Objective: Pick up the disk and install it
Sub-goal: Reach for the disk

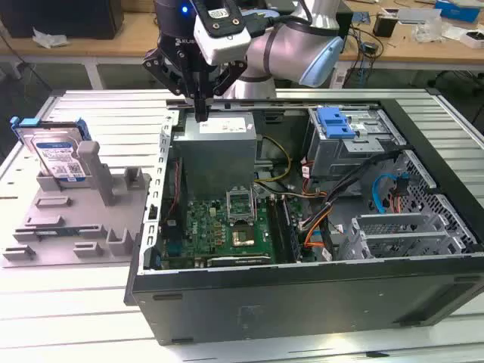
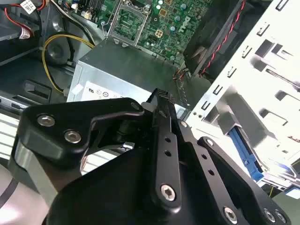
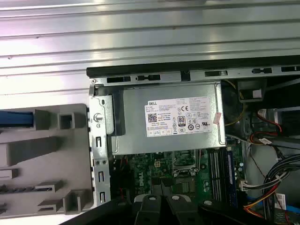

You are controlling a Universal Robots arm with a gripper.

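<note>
Flat silver metal disk (image 1: 60, 159), white-and-blue label (blue plastic bracket round it), stands in the grey plastic fixture (image 1: 68, 227); black gripper (image 1: 200, 113), pinched together and empty, hangs well apart

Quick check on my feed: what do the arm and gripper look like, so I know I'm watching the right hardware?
The arm is silver-grey tubing with light-blue joint caps. The gripper is black, with bolted linkage bars, silver screw heads and a ridged fingertip pad. A white-and-grey camera box sits at the wrist, near a small blue light.
</note>
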